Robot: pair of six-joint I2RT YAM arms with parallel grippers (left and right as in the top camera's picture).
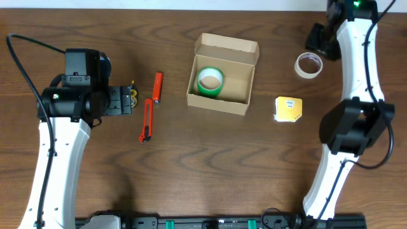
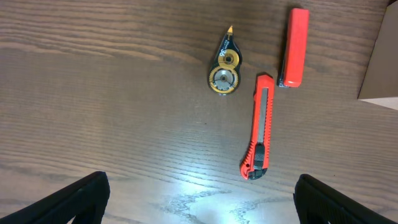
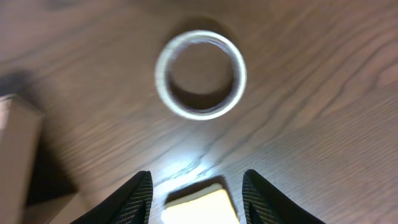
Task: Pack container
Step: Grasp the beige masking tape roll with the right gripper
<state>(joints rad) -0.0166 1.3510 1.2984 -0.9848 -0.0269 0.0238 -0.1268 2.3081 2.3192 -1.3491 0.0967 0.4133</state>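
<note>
Left gripper point(image 2: 202, 180): jaws spread wide, holding zilch, beside the orange plastic utility knife point(image 2: 260, 127)
Right gripper point(image 3: 198, 177): fingers partway apart, empty, above the white tape roll point(image 3: 161, 78), worktop's point(image 1: 203, 178) far right corner
Container point(image 1: 216, 103): tan cardboard box, flap up, mid-worktop by far edge, green tape roll point(image 1: 210, 92) inside

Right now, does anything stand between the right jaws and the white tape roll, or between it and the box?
Nothing visible does. Only bare table lies between the white tape roll and the open container.
</note>
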